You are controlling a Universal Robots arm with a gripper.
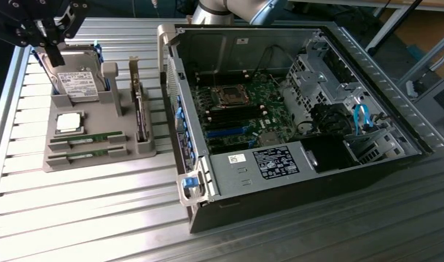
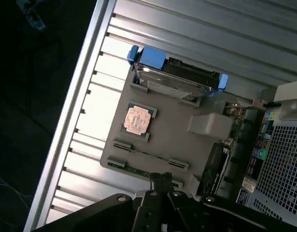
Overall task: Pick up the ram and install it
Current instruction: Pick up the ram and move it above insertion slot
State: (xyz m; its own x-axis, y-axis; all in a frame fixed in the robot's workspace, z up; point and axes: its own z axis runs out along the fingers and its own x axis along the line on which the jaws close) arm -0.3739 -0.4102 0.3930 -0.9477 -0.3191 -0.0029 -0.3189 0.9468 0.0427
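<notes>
Slotted aluminium table (image 1: 98, 218), with an open computer case (image 1: 236, 166) at the exterior view's right and a grey parts holder (image 1: 98, 117) at its left. The gripper (image 1: 54, 61) hangs at the upper left of the frame, over the hard drive (image 1: 80, 82), jaws pressed together and holding nothing. The ram (image 1: 87, 137) lies in the holder's lower slots, a second stick (image 1: 80, 156) just beside it. Step in hand: approach, pickup not begun. In my judgement, a grasp calls for parted jaws, lined up across the stick's thin edge.
</notes>
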